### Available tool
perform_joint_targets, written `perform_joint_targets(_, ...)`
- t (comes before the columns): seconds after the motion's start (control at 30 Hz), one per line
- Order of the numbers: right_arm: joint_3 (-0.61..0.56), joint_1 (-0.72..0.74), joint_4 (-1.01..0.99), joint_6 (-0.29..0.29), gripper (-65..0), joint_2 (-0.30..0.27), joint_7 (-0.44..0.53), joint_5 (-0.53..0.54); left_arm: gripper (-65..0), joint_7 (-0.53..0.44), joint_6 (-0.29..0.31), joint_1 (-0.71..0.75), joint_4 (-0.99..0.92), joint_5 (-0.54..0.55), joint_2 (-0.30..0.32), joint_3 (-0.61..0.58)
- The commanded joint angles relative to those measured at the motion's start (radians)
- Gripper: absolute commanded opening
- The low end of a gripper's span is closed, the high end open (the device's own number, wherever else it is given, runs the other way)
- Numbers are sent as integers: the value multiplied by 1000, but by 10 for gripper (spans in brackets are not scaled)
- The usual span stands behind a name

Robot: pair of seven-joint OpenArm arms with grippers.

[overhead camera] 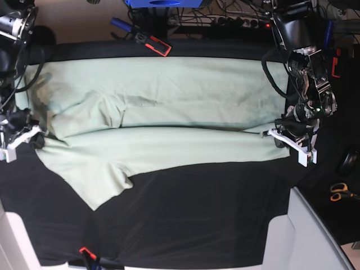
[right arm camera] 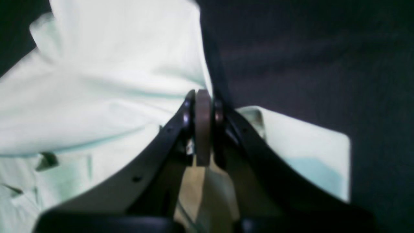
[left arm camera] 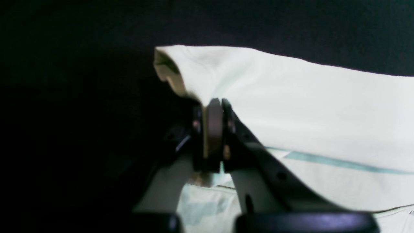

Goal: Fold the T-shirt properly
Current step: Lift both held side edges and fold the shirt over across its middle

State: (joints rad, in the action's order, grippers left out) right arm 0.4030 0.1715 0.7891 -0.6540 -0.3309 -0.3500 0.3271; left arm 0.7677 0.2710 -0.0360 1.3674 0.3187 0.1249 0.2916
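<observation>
A: We see the T-shirt (overhead camera: 169,121) spread across the black tablecloth (overhead camera: 197,214), its near long edge folded up over the middle, so a doubled band runs from one gripper to the other.

B: And our left gripper (left arm camera: 213,106)?

A: In the left wrist view its jaws are pressed fully together with a pinch of pale green cloth between the pads. The fabric rises just beyond the fingertips and stretches away to that camera's right, with a rolled corner just above and to the left of the tips.

B: The right gripper (right arm camera: 203,97)?

A: Closed as tightly, we'd say, on the shirt's edge. In its own view the cloth bunches to the left of the fingers, and a flat sleeve lies beyond them to the right, on the tablecloth.

B: From the base camera?

A: Each gripper sits at one end of the folded band. Orange-handled scissors (overhead camera: 338,192) lie well outside the left gripper, off the cloth.
</observation>
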Motion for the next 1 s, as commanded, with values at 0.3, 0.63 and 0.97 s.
perform_joint_targets(0.3, 7, -28, 43, -5, -650, -21, -5, 22, -650, -9, 3, 57, 88, 6, 9, 2)
perform_joint_targets(0.63, 7, -51, 100, -5, -572, -20, -113, 65, -595, -11, 3, 75, 88, 0, 14, 2)
perform_joint_targets(0.97, 4, -28, 312, 4, -167, -21, -234, 135, -262, -9, 3, 40, 83, 1, 51, 14)
